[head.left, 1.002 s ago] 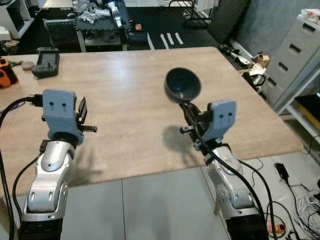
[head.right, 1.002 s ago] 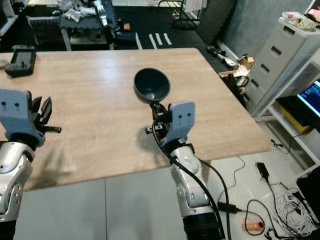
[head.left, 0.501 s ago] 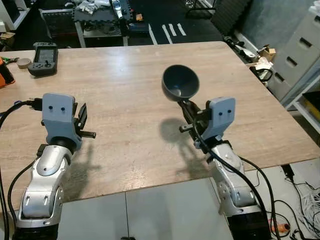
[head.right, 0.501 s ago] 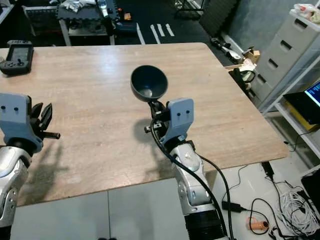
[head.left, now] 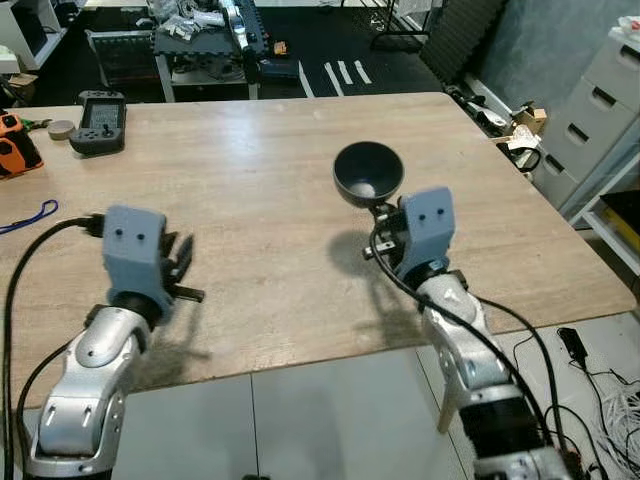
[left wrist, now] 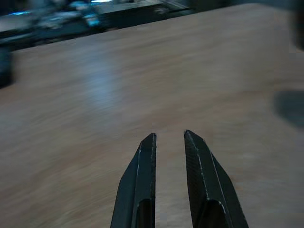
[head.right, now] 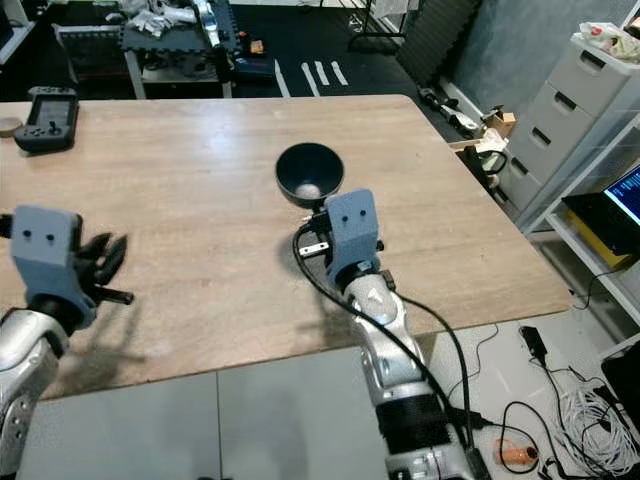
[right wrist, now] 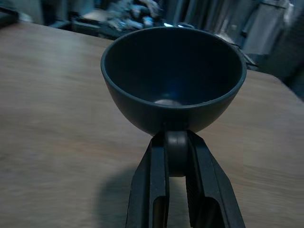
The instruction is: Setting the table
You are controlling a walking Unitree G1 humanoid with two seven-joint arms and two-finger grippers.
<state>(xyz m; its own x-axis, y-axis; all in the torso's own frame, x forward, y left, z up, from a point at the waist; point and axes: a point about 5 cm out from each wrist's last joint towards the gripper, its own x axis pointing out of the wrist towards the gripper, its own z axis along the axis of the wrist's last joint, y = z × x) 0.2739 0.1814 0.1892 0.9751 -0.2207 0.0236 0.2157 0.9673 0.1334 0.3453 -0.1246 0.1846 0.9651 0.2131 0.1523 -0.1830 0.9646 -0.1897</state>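
Observation:
A dark grey round bowl (head.left: 368,172) hangs upright just above the wooden table (head.left: 250,160), right of its middle. My right gripper (head.left: 384,212) is shut on the small foot under the bowl (right wrist: 174,80); in the right wrist view the two black fingers (right wrist: 153,171) clamp that foot from both sides. The bowl's shadow falls on the wood just below it. My left gripper (head.left: 184,268) hovers over the near left part of the table, its fingers (left wrist: 146,161) slightly apart with only bare wood beyond them.
A black handheld device (head.left: 98,120), a small round thing (head.left: 60,128), an orange object (head.left: 16,150) and a blue cord (head.left: 28,214) lie at the table's far left. Grey drawers (head.right: 590,90) stand to the right. Cables (head.right: 585,410) lie on the floor by the table's near right corner.
My right arm has reached forward with the bowl, turning it more upright. The left arm has shifted slightly. The camera has moved too.

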